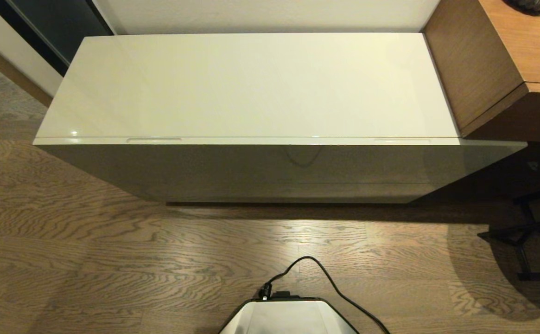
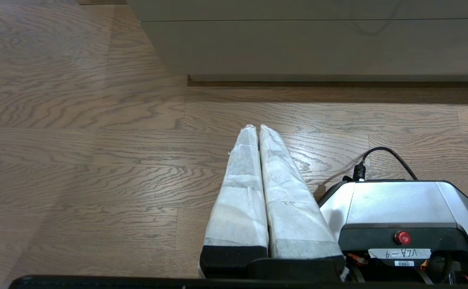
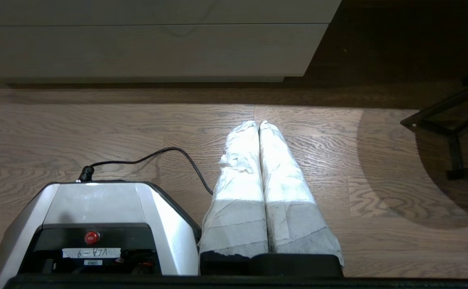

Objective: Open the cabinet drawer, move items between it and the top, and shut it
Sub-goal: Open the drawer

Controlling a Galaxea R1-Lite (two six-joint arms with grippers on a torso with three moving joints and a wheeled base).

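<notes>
Cabinet drawer (image 1: 270, 140) shut, flush under top (image 1: 251, 83); likely wide, stiff, glossy, slippery.

Best hold: left recess (image 1: 154, 139), then right recess (image 1: 402, 140).

Left gripper (image 2: 254, 127) parked low, fingers together, empty.

Right gripper (image 3: 258, 123) same.

Wood desk (image 1: 506, 60) abuts right end; black stand (image 1: 524, 236) beside.

Items not visible.

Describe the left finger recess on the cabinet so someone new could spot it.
Find the long glossy cream cabinet against the wall. Along its front edge runs the shut drawer. The left recess is the narrow slot toward the dark doorway; its twin sits near the brown wood desk.
</notes>
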